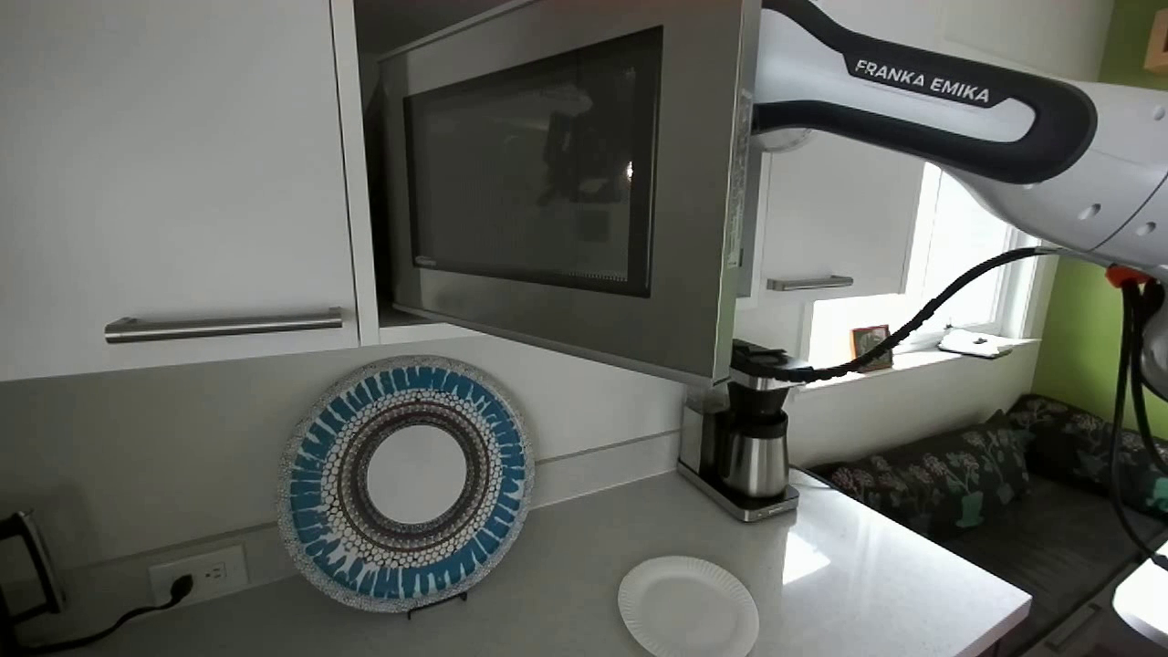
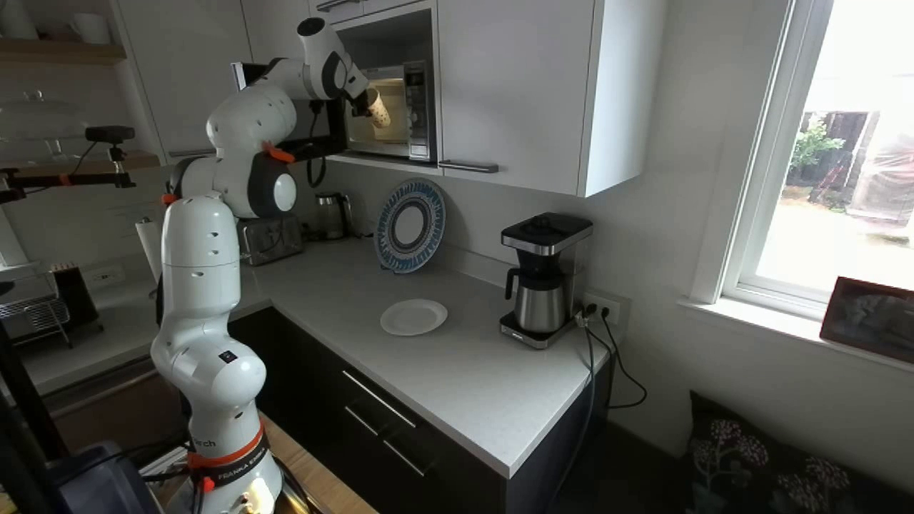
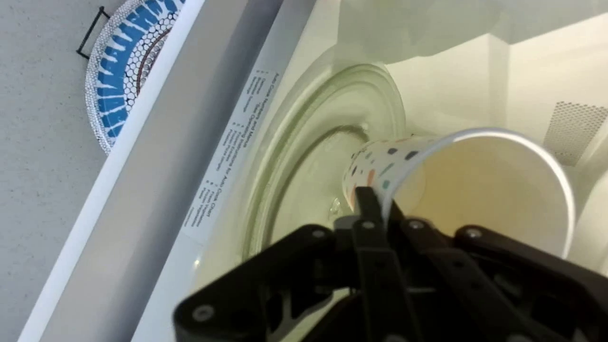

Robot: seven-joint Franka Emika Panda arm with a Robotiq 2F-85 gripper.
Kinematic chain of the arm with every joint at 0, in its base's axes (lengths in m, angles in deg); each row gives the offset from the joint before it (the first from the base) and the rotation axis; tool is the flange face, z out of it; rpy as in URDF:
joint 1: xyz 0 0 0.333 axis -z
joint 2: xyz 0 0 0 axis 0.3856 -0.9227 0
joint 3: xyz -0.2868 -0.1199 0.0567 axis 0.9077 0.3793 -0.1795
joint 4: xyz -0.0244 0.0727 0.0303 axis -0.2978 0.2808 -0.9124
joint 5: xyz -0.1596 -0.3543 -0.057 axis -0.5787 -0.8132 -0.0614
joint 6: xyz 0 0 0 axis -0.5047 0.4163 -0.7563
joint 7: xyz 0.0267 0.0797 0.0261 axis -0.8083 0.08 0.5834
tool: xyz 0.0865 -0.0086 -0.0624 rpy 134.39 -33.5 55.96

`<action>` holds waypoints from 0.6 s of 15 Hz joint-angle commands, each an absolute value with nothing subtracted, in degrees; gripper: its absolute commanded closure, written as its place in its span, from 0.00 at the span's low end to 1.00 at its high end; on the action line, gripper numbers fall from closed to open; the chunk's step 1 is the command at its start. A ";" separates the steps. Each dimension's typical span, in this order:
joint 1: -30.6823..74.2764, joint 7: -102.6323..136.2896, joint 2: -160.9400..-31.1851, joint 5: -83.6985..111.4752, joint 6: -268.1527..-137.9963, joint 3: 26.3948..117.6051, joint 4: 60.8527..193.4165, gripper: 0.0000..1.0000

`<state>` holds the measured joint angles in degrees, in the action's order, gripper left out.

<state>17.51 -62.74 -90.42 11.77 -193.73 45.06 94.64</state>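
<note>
My gripper (image 3: 383, 205) is shut on the rim and wall of a paper cup (image 3: 380, 164) with coloured specks. One finger is outside the cup and one inside it. In the wrist view the cup is tilted and its mouth faces the camera. Behind it lies the glass turntable (image 3: 304, 199) inside the microwave. In an exterior view the gripper (image 2: 365, 104) and cup (image 2: 378, 111) are at the lit opening of the microwave (image 2: 418, 107). I cannot tell whether the cup touches the turntable. In an exterior view the open microwave door (image 1: 698, 201) hides the gripper and cup.
The microwave sits in a wall cabinet (image 2: 510, 86). Below are the counter (image 2: 471, 371), a white paper plate (image 2: 414, 318), a blue patterned round plate (image 1: 411, 584) on a stand, a coffee maker (image 2: 540, 300) and a toaster (image 2: 270, 239). A cable (image 1: 922, 315) hangs from the arm.
</note>
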 commanded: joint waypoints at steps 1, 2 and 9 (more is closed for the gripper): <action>17.93 -69.26 -91.48 14.23 -192.74 45.33 93.25 0.99; 18.12 -70.90 -91.83 15.09 -192.30 45.25 93.01 0.99; 18.97 -77.83 -93.66 16.90 -192.35 45.50 92.65 0.99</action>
<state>18.93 -75.40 -92.43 15.96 -193.65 45.35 94.47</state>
